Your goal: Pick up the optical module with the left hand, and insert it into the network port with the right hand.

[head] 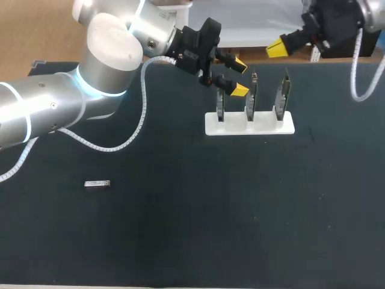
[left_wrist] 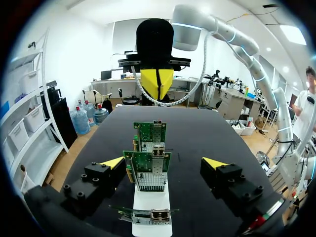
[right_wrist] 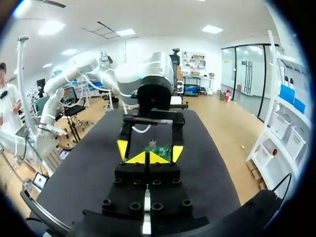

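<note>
Two yellow-tipped fingers of the left gripper [head: 239, 77] stand apart with nothing between them, and the gripper hovers at the left end of the white stand [head: 249, 124], just beside the nearest of the three green network cards [head: 251, 96] that stand upright in it. The right gripper [head: 277, 48] hangs past the far edge of the table [head: 192, 241], its tips pressed together on nothing. The optical module [head: 97, 184] lies flat on the dark table, well apart from both grippers, toward the robot and to its left. I judge the step in hand to be the pick-up, not yet begun. To do it well, the left arm should leave the cards without brushing them. It should turn its fingers to point down at the table and come down straight over the middle of the module. The fingers should close across the short width, on the two long sides, and low enough that the thin body does not slip out. One end should stay free beyond the fingers, because the right gripper needs a place to take it. The long axis of the module runs from left to right across the table, about parallel to the row of cards. Which end is the plug end I cannot tell, as it is too small.
</note>
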Motion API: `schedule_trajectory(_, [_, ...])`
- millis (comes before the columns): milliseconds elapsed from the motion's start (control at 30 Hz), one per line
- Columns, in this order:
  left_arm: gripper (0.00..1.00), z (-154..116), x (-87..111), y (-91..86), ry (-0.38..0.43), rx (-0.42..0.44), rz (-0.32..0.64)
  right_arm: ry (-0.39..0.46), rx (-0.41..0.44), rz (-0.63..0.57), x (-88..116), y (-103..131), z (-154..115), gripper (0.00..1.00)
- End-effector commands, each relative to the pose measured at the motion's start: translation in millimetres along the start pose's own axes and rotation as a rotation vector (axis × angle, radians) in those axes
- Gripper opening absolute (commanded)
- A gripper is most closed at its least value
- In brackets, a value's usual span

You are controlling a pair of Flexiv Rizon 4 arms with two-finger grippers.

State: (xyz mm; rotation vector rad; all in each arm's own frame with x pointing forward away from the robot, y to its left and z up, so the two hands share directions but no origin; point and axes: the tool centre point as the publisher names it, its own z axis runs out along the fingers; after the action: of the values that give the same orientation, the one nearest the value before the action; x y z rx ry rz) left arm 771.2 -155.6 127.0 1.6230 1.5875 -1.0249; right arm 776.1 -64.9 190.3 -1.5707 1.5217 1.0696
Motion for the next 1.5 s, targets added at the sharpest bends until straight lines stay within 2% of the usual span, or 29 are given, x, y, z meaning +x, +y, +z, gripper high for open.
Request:
schedule_trajectory(33, [1.0, 0, -0.9, 1.7, 0.004, 0.003, -0.002, 0.007, -0.031, 0.004, 9, -1, -21, 0.0])
schedule_trajectory(333, [1.0, 0, -0.9, 1.7, 0.004, 0.003, -0.002, 0.052, -0.018, 0.057, 31, 6, -42, 0.0])
schedule_trajectory(500, [1.0, 0, -0.9, 1.7, 0.004, 0.003, -0.002, 0.083, -0.045, 0.112, 47, 8, -42, 0.0])
schedule_trajectory(767, [1.0, 0, -0.9, 1.7, 0.004, 0.003, -0.002, 0.115, -0.033, 0.144, 65, 15, -38, 0.0])
schedule_trajectory(1100, [1.0, 0, -0.9, 1.7, 0.004, 0.003, -0.002, 0.146, 0.034, 0.15, 72, 13, -41, 0.0])
schedule_trajectory(1500, [1.0, 0, -0.9, 1.7, 0.004, 0.003, -0.002, 0.166, 0.035, 0.137, 72, 5, -42, 0.0])
